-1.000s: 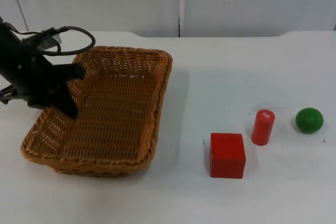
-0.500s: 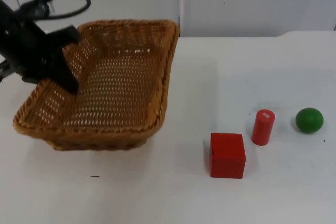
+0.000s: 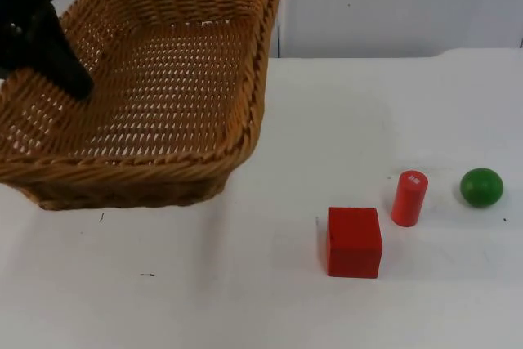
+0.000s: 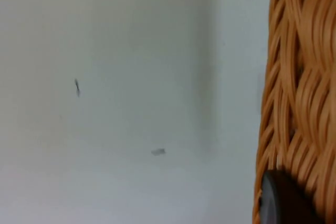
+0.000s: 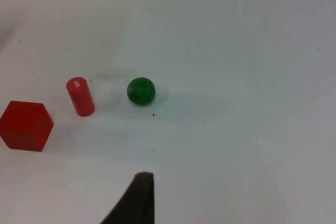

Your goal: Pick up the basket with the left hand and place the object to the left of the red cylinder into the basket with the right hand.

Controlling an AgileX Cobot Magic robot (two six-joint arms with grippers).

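Observation:
The woven wicker basket (image 3: pixel 163 79) hangs tilted above the table's left side, and its left rim is where my left gripper (image 3: pixel 69 79) is shut. Its weave (image 4: pixel 299 77) also runs beside the black fingertip (image 4: pixel 278 203) in the left wrist view. A red cube (image 3: pixel 354 241) rests on the table just left of the upright red cylinder (image 3: pixel 409 198). The right wrist view has the cube (image 5: pixel 25 125) and cylinder (image 5: pixel 80 96) well ahead of my right gripper (image 5: pixel 137 198), which waits above the table's right side.
A green ball (image 3: pixel 480 186) lies right of the cylinder, also seen as the ball (image 5: pixel 141 91) in the right wrist view. The grey partition wall (image 3: pixel 392 6) closes the table's far edge. Small dark specks (image 3: pixel 147 275) mark the white top under the basket.
My left gripper has lifted the basket off the table, so it now looks larger and higher in the top view. The cube, cylinder and ball have not moved.

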